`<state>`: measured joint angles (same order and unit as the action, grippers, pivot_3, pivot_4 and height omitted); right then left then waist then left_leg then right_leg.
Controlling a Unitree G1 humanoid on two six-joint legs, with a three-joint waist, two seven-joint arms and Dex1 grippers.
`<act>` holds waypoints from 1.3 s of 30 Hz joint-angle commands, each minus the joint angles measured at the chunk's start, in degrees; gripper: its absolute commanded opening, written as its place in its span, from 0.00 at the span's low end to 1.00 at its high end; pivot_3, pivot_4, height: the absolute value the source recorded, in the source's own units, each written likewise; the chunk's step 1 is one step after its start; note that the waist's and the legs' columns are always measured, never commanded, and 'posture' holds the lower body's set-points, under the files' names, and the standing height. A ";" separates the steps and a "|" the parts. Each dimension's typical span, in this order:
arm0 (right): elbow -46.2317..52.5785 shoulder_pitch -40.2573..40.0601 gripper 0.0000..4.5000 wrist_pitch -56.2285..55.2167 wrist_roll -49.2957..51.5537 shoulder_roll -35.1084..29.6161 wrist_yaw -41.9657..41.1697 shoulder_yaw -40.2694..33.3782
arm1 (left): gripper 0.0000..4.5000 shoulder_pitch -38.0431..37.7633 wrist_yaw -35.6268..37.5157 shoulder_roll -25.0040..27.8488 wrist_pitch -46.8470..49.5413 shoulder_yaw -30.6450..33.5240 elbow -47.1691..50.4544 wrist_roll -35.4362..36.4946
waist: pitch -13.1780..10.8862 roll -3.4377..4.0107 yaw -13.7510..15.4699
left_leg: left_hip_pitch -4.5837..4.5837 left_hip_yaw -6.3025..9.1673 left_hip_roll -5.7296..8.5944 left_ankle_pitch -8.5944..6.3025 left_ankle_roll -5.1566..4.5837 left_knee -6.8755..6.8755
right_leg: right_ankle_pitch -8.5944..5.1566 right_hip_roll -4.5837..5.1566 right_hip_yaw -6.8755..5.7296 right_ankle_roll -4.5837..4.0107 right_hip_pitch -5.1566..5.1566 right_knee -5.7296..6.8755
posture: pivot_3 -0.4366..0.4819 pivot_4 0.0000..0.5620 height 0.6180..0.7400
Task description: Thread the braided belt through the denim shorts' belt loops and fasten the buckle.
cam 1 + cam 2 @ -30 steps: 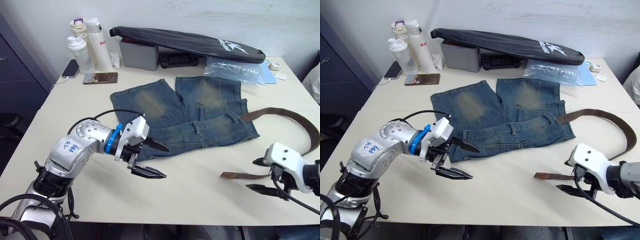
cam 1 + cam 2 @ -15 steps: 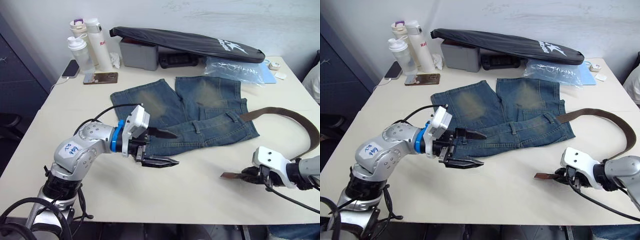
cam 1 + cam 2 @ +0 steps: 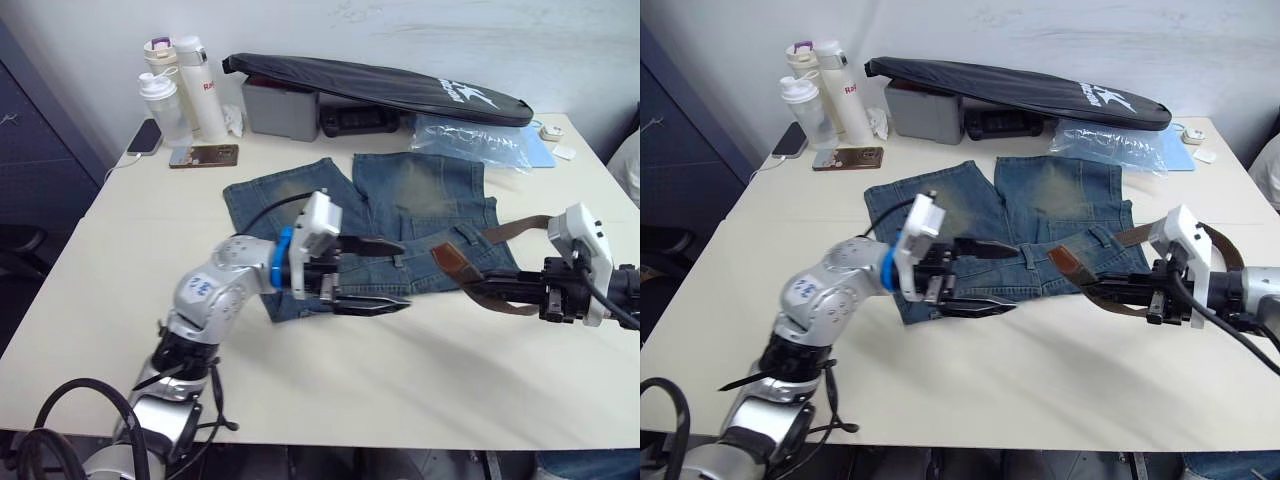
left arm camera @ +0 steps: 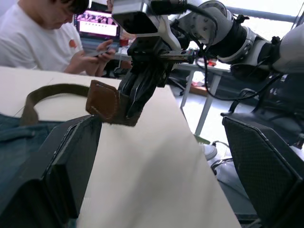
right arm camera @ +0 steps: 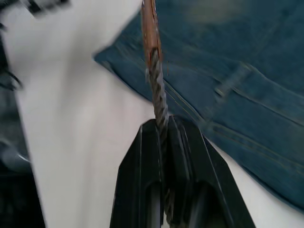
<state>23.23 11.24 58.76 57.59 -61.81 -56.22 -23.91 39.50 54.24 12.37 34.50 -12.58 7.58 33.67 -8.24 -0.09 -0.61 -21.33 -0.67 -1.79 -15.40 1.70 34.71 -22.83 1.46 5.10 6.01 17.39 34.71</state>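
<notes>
Right jaws (image 3: 1110, 292) clamping belt (image 3: 1095, 287) near tan tip, now lifting it off desk (image 3: 1040, 380) toward shorts (image 3: 1040, 240); left jaws (image 3: 985, 277) gaping, sliding over waistband — threading starting.

Readable markings are few. The black bag (image 3: 400, 88) at the table's far edge bears a white star logo with lettering too small to read. The white bottle (image 3: 196, 85) carries red letters, apparently "Ra". A handwritten label on the left arm (image 3: 200, 287) is illegible.
</notes>
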 commanded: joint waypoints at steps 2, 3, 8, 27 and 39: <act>2.96 3.75 0.01 5.19 11.13 0.86 6.67 -4.76 | 1.00 2.41 -3.69 -5.22 -0.61 0.75 -3.39 -0.02 | 0.01 0.01 0.39 | 0.00 -0.03 0.01 -0.04 -0.08 0.03 | 0.00 0.01 0.03 0.00 0.01 -0.04 | 0.48 0.27 1.00; 3.51 3.98 0.01 5.85 12.21 0.76 7.91 -4.84 | 1.00 2.79 -5.03 -6.94 0.16 1.93 -4.42 1.08 | 0.01 0.01 0.42 | 0.00 -0.02 0.00 -0.05 -0.08 0.02 | 0.00 0.00 0.03 0.00 0.01 -0.03 | 0.48 0.27 1.00; 5.34 3.96 0.01 7.39 17.11 0.65 12.08 -5.25 | 1.00 2.95 -5.13 -9.41 1.66 2.23 -5.30 1.78 | 0.02 0.04 0.47 | -0.09 -0.02 -0.01 -0.06 -0.10 0.02 | 0.01 0.00 0.03 0.01 0.07 -0.01 | 0.48 0.27 1.00; 5.83 1.63 0.00 6.30 23.98 -0.90 18.16 -6.39 | 0.83 3.19 -1.12 -10.35 4.95 3.65 -6.58 5.92 | 0.02 0.05 0.52 | -0.14 -0.02 0.01 -0.05 -0.09 0.04 | 0.03 -0.02 0.00 0.07 0.06 -0.12 | 0.48 0.27 1.00; 4.29 -2.84 0.00 5.05 18.69 -1.63 19.25 -9.67 | 0.00 4.06 -0.02 -9.45 6.70 4.40 -7.96 7.17 | 0.02 0.05 0.73 | -0.14 -0.01 0.02 -0.05 -0.08 0.02 | 0.03 -0.02 -0.01 0.08 0.06 -0.21 | 0.48 0.27 1.00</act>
<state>29.23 8.96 64.09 78.20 -62.43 -38.81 -29.14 42.26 53.29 3.14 42.13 -9.44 -1.21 39.75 -8.23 -0.05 0.12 -21.49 -0.66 -1.75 -15.45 1.62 34.73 -22.80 1.43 5.08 6.09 17.44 34.49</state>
